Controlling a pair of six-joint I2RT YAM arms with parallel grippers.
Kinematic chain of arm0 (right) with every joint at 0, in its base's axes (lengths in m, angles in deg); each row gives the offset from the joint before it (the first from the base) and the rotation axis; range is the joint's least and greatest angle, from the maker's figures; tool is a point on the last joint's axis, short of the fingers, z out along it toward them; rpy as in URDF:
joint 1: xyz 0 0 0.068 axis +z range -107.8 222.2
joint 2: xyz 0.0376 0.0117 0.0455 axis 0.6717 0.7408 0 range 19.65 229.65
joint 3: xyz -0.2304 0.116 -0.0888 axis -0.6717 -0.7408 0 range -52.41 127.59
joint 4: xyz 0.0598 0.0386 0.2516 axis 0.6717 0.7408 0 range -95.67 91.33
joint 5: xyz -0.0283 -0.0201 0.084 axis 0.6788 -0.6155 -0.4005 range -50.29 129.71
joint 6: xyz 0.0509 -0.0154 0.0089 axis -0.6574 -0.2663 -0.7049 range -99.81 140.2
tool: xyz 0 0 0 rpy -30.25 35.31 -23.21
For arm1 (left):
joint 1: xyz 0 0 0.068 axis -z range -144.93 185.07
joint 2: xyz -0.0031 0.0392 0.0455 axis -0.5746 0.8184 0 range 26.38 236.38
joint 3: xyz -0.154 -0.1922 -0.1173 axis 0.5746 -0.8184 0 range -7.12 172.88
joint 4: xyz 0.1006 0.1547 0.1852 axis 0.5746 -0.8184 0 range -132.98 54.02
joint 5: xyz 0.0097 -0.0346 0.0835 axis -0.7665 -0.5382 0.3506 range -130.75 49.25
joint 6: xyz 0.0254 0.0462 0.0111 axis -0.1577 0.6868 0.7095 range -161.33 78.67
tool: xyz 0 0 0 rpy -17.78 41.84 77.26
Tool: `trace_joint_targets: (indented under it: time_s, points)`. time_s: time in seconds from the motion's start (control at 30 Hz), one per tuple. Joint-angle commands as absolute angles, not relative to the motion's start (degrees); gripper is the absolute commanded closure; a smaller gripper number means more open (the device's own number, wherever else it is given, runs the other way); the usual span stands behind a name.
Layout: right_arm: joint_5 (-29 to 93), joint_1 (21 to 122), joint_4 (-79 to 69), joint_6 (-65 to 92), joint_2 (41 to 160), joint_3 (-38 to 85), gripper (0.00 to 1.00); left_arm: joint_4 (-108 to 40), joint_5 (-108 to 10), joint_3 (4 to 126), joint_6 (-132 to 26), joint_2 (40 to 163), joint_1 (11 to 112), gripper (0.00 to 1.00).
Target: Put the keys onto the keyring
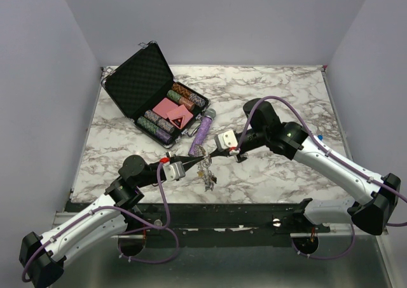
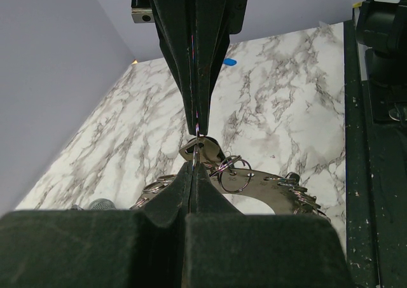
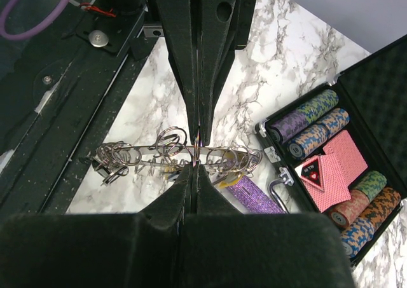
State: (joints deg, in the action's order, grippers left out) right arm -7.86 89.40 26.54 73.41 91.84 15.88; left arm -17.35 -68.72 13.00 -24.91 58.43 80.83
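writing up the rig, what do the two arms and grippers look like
The left arm and right arm have white shells with black joints. A purple cable loops along each, and a white box sits at each wrist. The left gripper and right gripper have slim black tapered fingers.

Pale lavender walls (image 1: 216, 21) enclose white grey-veined marble table (image 1: 280, 91); even light.
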Motion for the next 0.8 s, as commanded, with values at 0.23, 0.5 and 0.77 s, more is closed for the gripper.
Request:
trace_joint_targets:
  time_s: [0.23,0.5,0.77]
  points:
    - [-8.02,90.19,24.65,71.17,91.29,14.83,1.0,-12.16,-71.51,13.27,-25.34,57.49,80.69,1.0]
    - [-8.02,90.63,24.21,70.73,91.46,14.57,1.0,-11.72,-71.77,13.1,-25.78,57.49,80.78,1.0]
    - [-8.02,90.63,23.77,70.03,91.55,14.83,0.99,-11.81,-71.86,13.27,-25.86,57.67,80.78,1.0]
